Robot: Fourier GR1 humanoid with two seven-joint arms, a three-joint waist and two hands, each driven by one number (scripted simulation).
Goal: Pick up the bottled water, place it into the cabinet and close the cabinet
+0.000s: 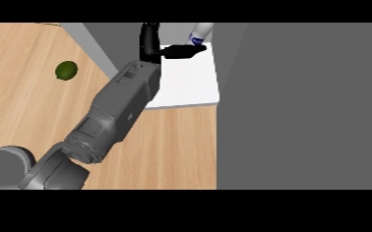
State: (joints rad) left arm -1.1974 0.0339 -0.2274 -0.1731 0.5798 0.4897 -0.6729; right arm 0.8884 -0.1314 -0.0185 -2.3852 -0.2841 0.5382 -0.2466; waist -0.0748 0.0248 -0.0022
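Arms: you have one grey forearm (120,110) in view, rising from the lower left corner and slanting up toward the cabinet.
Hands: one black hand (161,49) shows at the end of that forearm; which side it belongs to you cannot tell from this view alone, though it enters at the left.
Hand state: one part stands straight up at the cabinet's edge and another stretches right to the bottle; whether anything curls round the bottle you cannot tell.
Bottles: you see one bottled water (201,33), pale with a blue label, tilted, at the top of the white shelf and touching the hand's tip.
Cabinet: one cabinet (190,86), its white shelf floor exposed; the bottle lies over its far end, nothing else on it.
Door: one broad grey panel (291,108) fills the right side of your view.
Fruit: one small green round fruit (66,71) sits on the counter, well apart from the cabinet.
Counter: one wooden counter (174,147).
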